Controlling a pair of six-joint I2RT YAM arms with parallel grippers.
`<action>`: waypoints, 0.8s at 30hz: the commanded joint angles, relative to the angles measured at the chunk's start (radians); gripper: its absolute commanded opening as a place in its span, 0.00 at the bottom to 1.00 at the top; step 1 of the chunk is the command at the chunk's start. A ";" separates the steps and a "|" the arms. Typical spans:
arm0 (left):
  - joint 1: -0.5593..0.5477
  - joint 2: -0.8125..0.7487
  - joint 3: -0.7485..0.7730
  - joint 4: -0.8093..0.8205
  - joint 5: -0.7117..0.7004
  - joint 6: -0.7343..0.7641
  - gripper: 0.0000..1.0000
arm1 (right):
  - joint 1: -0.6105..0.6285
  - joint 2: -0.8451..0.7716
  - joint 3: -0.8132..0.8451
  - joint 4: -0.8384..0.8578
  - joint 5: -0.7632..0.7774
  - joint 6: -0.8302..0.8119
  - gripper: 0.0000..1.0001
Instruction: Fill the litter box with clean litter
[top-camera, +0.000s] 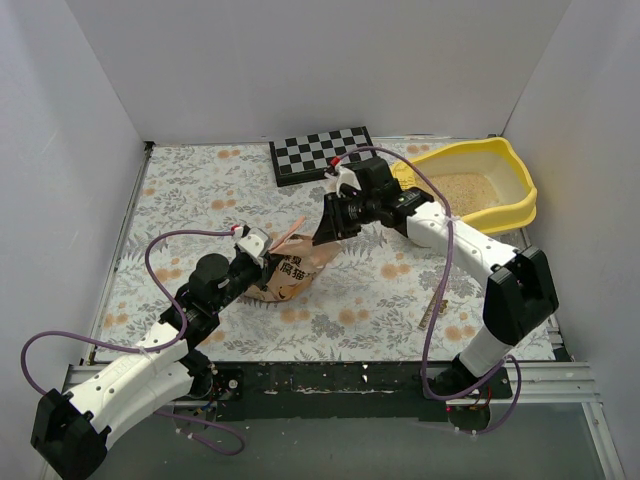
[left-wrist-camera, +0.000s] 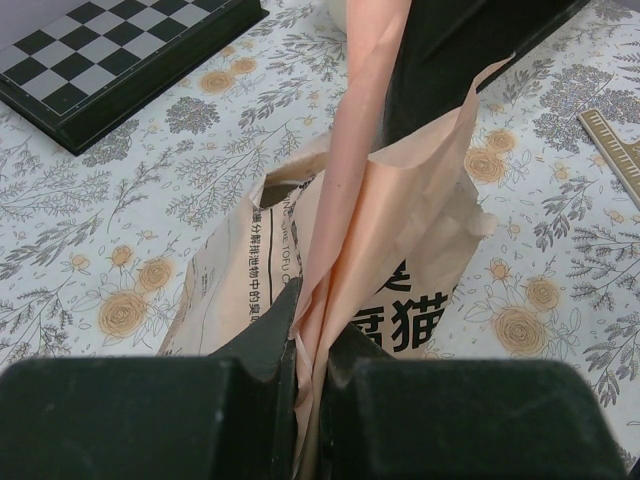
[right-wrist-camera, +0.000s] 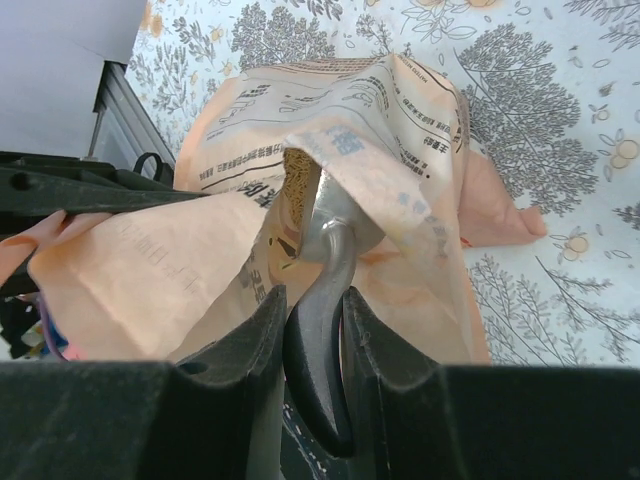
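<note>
The yellow litter box (top-camera: 522, 190) stands at the back right, with pale beige clean litter (top-camera: 465, 187) on its floor. A peach-orange bag (top-camera: 295, 262) lies mid-table. My left gripper (left-wrist-camera: 312, 345) is shut on a pinched fold of the bag (left-wrist-camera: 400, 260), holding its edge up. My right gripper (right-wrist-camera: 312, 310) is shut on the black handle of a silver scoop (right-wrist-camera: 335, 225). The scoop's bowl sits inside the bag's mouth, and grainy litter (right-wrist-camera: 298, 180) shows there. In the top view the right gripper (top-camera: 335, 225) hovers at the bag's far end, left of the box.
A black-and-white checkerboard (top-camera: 320, 155) lies at the back centre, close to the right arm's wrist. A thin tan strip (top-camera: 432, 313) rests on the floral cloth near the right arm's base. White walls enclose the table on three sides.
</note>
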 joint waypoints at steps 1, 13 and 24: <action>-0.004 -0.014 0.031 -0.012 0.005 0.003 0.00 | -0.003 -0.079 0.132 -0.178 0.083 -0.127 0.01; -0.004 -0.034 0.030 -0.018 -0.007 0.005 0.00 | -0.001 -0.028 0.198 -0.301 0.080 -0.188 0.01; -0.002 -0.037 0.030 -0.020 -0.013 0.005 0.00 | 0.072 0.111 0.181 -0.149 -0.009 -0.108 0.01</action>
